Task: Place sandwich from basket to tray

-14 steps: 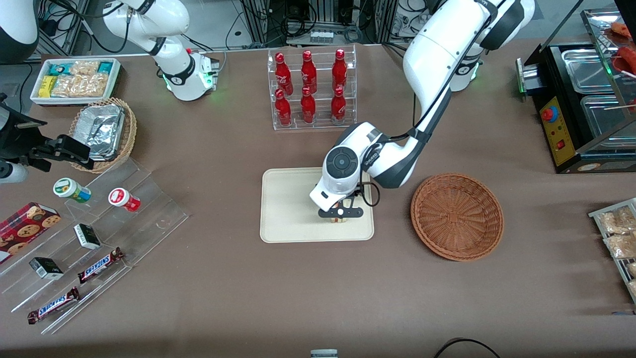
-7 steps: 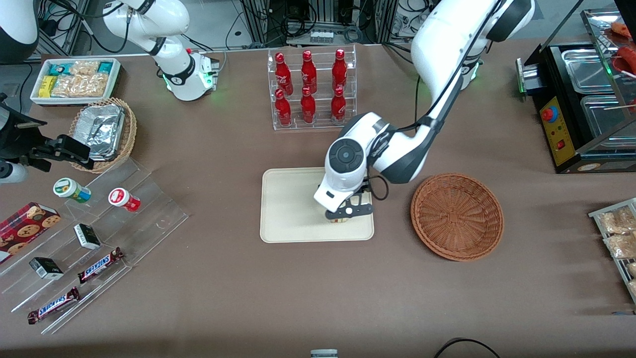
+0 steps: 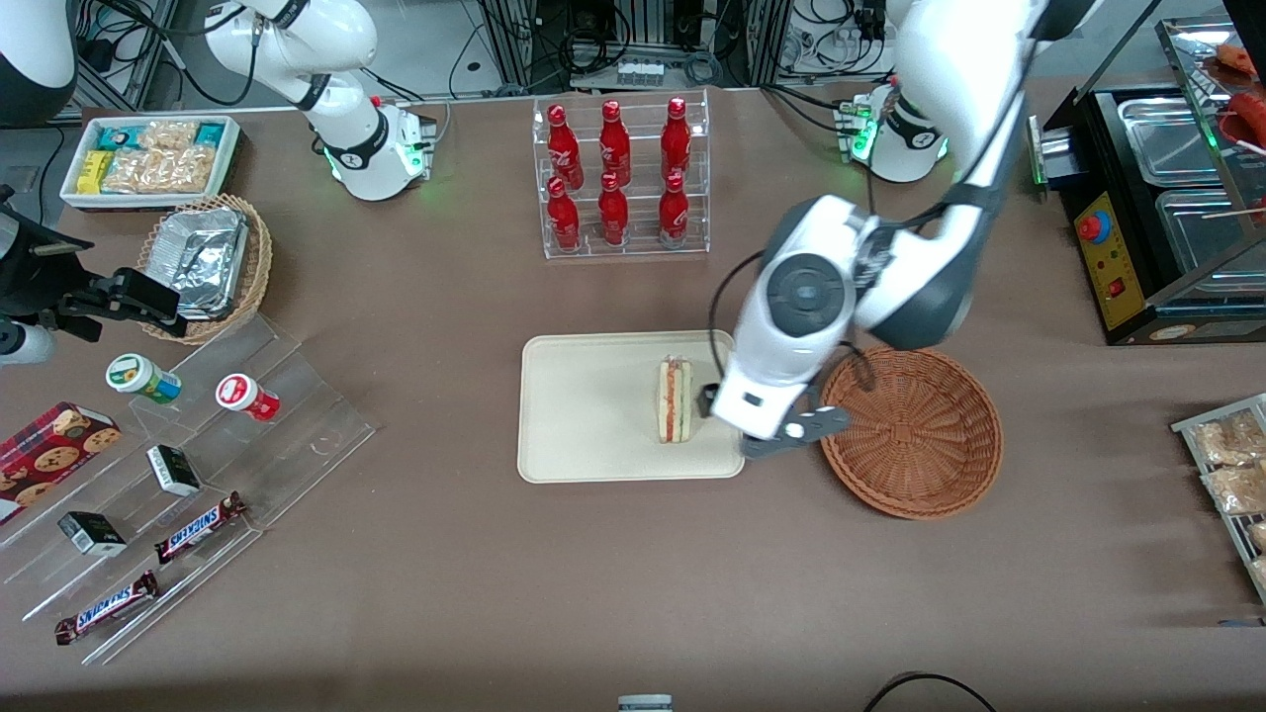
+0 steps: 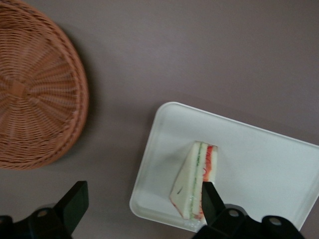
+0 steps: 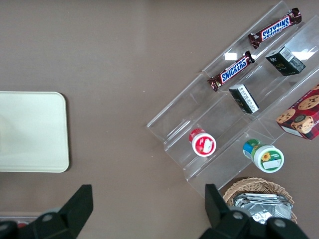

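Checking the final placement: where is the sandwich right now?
In the front view the sandwich rests on the tray, near the tray's edge closest to the basket. The open gripper hangs above the gap between tray and basket, holding nothing.

"SNICKERS" on two chocolate bars [image 5: 235, 70] on the clear stepped display stand [image 5: 234, 107], no other text legible

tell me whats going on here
The sandwich lies on the tray, out of the basket, which now holds nothing. The left arm's gripper is open, holds nothing, and hangs above the tray's edge toward the basket. By the look of things, the placing is done.
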`<control>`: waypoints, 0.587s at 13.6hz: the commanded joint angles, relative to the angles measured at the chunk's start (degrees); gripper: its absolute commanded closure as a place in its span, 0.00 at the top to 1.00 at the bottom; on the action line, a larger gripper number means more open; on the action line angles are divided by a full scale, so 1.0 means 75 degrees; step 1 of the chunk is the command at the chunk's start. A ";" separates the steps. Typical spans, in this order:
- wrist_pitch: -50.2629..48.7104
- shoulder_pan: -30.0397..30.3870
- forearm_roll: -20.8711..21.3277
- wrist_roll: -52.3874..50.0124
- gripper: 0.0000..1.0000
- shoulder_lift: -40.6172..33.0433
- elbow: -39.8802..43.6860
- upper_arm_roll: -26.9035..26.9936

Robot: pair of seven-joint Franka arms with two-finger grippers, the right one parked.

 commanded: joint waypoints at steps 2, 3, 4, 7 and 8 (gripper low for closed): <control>-0.0985 0.0570 -0.0144 0.0675 1.00 -0.0160 0.0371 -0.0075; -0.1068 0.0734 -0.0295 0.0969 1.00 -0.0265 0.0383 -0.0052; -0.1080 0.0922 -0.0436 0.1088 1.00 -0.0405 0.0383 -0.0040; -0.1511 0.1613 -0.0472 0.1895 1.00 -0.0652 0.0383 -0.0040; -0.1734 0.1847 -0.0472 0.2223 1.00 -0.0757 0.0383 -0.0040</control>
